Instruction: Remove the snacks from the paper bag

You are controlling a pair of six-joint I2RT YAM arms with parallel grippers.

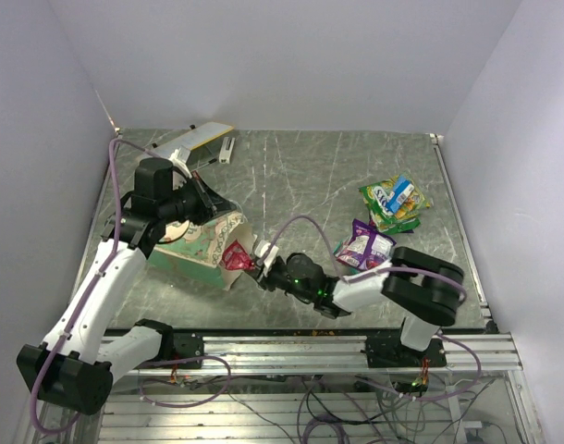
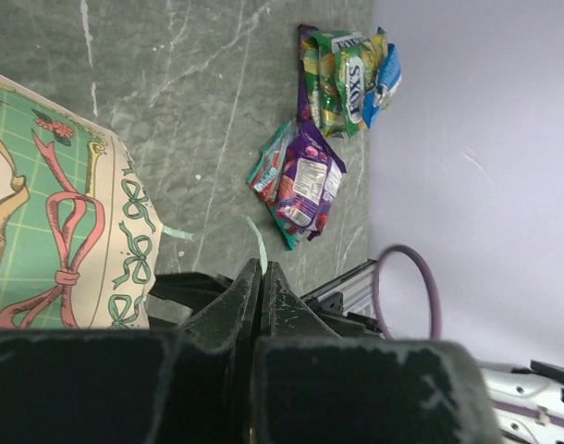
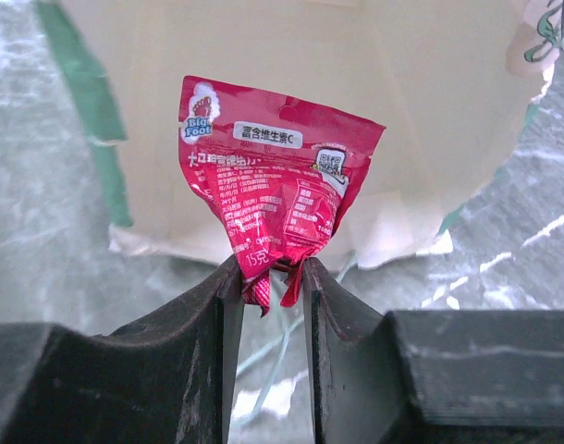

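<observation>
Near the worktop's left front corner, the paper bag (image 1: 194, 254) lies on its side. Jaws of the right arm (image 1: 356, 291) pinch a pink packet (image 3: 273, 176) at the bag's mouth; jaws of the left arm (image 1: 102, 287) are pressed shut, away from the torn rim. Extraction step; next, draw the packet clear toward the snacks (image 1: 396, 202) by the right edge

Pink packet (image 3: 271, 196) before tipped paper bag (image 1: 201, 248)

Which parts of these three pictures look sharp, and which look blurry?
Right wrist: the red packet is crisp, print legible, paper bag behind soft. Left wrist: the left end effector is a dark blur, snack packets sharper. Top external: evenly lit, soft shadows.
</observation>
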